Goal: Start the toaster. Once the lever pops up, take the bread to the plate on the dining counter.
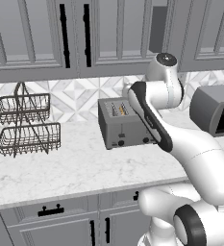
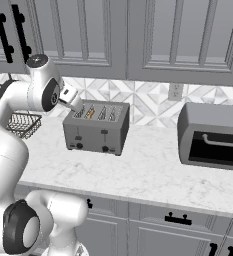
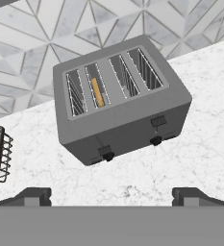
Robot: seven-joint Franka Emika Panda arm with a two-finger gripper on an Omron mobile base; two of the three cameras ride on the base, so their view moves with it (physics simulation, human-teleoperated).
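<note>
Spread wide, my jaws hover above the toaster (image 3: pixel 120 98); bread (image 3: pixel 98 92) sits in its second slot. I should wait for that side's lever (image 3: pixel 104 151), already down, to pop up.

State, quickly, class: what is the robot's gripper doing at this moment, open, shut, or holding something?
Gripper: open, jaws wide apart, holding nothing, above the counter in front of the toaster.
</note>
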